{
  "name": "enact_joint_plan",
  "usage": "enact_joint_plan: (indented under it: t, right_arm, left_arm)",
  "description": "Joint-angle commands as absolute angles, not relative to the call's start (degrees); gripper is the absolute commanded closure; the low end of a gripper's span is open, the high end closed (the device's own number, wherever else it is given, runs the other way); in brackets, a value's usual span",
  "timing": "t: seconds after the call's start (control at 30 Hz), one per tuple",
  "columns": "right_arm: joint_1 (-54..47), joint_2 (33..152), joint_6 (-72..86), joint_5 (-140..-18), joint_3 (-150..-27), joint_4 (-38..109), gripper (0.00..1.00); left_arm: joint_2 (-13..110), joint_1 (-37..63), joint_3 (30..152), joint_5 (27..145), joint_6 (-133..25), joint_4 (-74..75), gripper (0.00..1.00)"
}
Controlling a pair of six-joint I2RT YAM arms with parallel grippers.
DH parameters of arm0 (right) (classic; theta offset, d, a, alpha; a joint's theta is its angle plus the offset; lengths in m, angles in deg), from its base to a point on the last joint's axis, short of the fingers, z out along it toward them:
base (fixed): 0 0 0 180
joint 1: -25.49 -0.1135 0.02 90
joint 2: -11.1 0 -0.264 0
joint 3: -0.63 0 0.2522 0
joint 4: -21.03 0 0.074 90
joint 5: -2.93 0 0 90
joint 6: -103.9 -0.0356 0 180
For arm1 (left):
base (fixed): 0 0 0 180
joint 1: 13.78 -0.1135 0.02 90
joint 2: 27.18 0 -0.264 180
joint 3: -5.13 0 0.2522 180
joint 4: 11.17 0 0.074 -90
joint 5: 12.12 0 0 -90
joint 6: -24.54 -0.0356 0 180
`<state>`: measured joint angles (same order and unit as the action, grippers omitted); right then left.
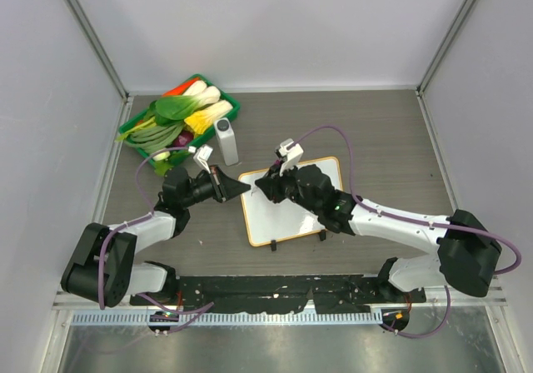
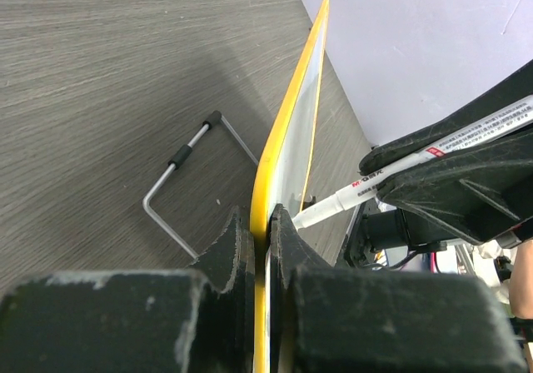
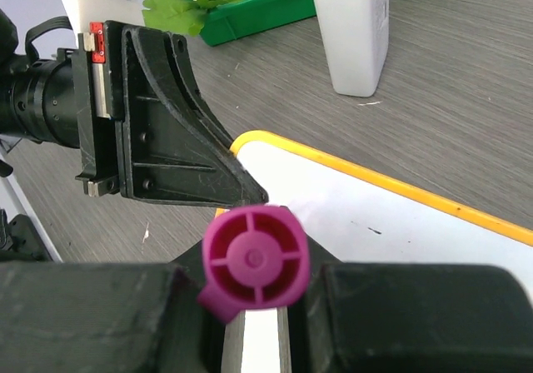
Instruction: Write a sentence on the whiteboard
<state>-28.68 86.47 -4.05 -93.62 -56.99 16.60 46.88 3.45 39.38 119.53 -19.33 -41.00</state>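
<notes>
Now, my left gripper (image 2: 260, 223) pinching the whiteboard (image 2: 296, 131) at its orange edge, my right gripper (image 3: 254, 315) clamping a marker (image 2: 400, 166), tip just beside that pinch.

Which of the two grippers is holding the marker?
The right gripper, shut on the magenta-ended marker; the left gripper instead clamps the whiteboard by its edge.

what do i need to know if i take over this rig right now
Left gripper: shut on the whiteboard, pinching its orange frame at a corner.
Right gripper: shut on a marker, with the tip close to the board face near that same corner.
Done: the board is clamped and the marker is in the gripper, aimed at the board.
Left: no writing shows on the board, so all of it remains to be written.
</notes>
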Motion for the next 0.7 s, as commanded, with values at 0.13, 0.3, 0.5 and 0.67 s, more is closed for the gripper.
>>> enact_joint_plan:
  t: [0.13,0.3,0.5,0.67]
  right_arm:
    - [-28.5,87.7,-3.1,-101.1,-58.8,15.3,0.99]
    - [-28.5,88.1,-3.0,-102.6,-59.2,14.9,0.99]
    - [-28.5,88.9,-2.7,-104.6,-60.7,15.9,0.99]
    - [-28.5,89.3,-2.3,-104.2,-60.8,16.9,0.99]
  left_arm:
    - [47.0,3.5,40.1,115.7,-25.6,-36.8,1.0]
    - [46.9,3.5,40.0,115.8,-25.6,-36.8,1.0]
    - [46.5,3.6,39.8,115.6,-25.7,-36.7,1.0]
    - [46.6,3.5,40.0,115.7,-25.7,-36.6,1.0]
